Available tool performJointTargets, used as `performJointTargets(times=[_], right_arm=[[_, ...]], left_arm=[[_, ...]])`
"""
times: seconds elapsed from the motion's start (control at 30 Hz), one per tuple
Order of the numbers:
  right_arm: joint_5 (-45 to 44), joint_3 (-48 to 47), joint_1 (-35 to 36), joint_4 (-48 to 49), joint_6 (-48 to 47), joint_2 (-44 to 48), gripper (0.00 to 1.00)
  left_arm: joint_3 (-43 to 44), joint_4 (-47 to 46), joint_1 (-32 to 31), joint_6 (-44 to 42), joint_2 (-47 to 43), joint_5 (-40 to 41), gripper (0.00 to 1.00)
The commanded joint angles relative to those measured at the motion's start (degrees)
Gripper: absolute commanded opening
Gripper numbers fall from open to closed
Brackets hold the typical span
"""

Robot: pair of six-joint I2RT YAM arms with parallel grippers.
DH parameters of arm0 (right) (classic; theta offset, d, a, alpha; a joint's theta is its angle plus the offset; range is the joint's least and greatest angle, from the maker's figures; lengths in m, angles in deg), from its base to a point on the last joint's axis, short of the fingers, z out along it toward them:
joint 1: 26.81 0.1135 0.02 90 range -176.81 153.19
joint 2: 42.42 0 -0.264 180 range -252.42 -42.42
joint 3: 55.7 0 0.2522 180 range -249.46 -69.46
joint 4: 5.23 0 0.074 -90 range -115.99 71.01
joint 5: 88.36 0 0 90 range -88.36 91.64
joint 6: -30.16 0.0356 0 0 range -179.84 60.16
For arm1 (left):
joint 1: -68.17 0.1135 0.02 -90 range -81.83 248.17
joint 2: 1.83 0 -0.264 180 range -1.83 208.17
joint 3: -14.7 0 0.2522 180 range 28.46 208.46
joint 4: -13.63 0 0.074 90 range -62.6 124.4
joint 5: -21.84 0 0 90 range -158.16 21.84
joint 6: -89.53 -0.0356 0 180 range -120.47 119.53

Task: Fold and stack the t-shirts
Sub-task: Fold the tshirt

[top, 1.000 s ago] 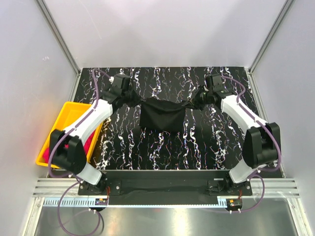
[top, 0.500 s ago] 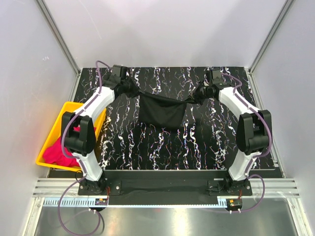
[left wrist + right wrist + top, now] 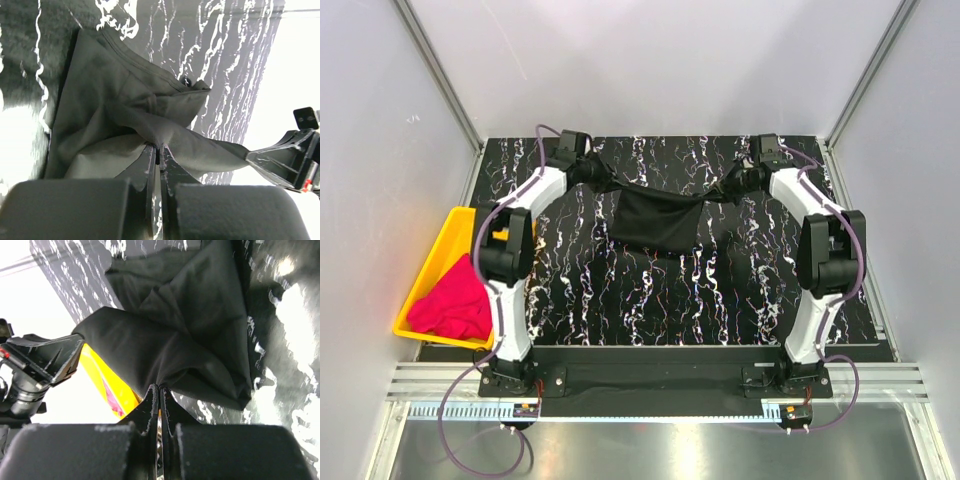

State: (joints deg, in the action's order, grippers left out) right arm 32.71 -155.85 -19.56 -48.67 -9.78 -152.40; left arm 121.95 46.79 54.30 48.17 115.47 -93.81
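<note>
The black t-shirt [image 3: 655, 222] is stretched between my two grippers over the far half of the table, its middle sagging onto the surface. My left gripper [image 3: 600, 174] is shut on the shirt's left end, and its wrist view shows the cloth [image 3: 115, 100] bunched at the closed tips [image 3: 158, 150]. My right gripper [image 3: 731, 186] is shut on the right end, with the fabric [image 3: 185, 330] pinched at its tips [image 3: 159, 386]. The pink t-shirt [image 3: 455, 305] lies crumpled in the yellow tray [image 3: 440, 240].
The yellow tray sits at the table's left edge, and its rim [image 3: 100, 372] also shows in the right wrist view. Grey walls with metal posts close in the back and both sides. The black marbled table [image 3: 650, 300] lies bare in front of the shirt.
Both grippers have carried the black t-shirt toward the back of the table. The left arm has swung to the tray's right side, so the pink t-shirt now shows in full.
</note>
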Motion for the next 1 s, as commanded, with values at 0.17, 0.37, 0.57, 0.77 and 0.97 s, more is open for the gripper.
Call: performJointTargets(times=[0.17,0.37,0.57,0.77,0.97], right_arm=[[0.6,-13.9,-4.9,5.4,-5.0,-15.2,0.25],[7.2,-40.5,-9.2,-0.2,-6.7,-34.0,0.55],[7.7,-41.9,-8.7,-5.8,-16.0,-29.5,0.68],[6.9,-26.1,-5.8,-0.9,-18.3,-21.7,0.67],[9.4,-24.0,-5.7,5.5,-16.4,-24.1,0.69]], left_arm=[[14.3,-8.1,1.7,-5.7,13.8,0.6,0.08],[36.0,-0.2,4.5,-10.4,25.4,3.6,0.27],[26.0,-2.5,7.8,-8.8,17.0,-0.6,0.69],[5.8,-2.8,5.3,-17.5,0.8,1.3,0.53],[-14.0,-4.5,0.6,-19.7,-14.4,6.0,0.61]])
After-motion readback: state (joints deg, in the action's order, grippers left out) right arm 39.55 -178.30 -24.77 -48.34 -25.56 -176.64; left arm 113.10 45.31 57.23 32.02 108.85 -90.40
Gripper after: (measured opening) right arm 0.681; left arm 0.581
